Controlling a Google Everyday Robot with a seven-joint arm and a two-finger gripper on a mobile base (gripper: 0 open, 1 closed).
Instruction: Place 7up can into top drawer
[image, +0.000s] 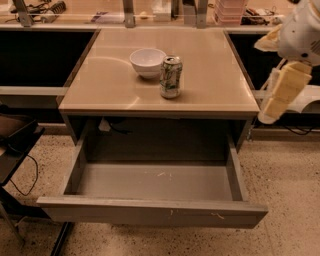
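Observation:
The 7up can, white and green with a silver top, stands upright on the tan tabletop, just right of and in front of a white bowl. The top drawer is pulled wide open below the tabletop, and its flat grey bottom holds nothing. My gripper hangs at the right edge of the view, beside the table's right side. It is well right of the can, holds nothing, and is well above the tabletop.
The drawer's front panel juts toward me over the speckled floor. A dark chair or cart with a cable stands at the left. Shelves with clutter run behind the table.

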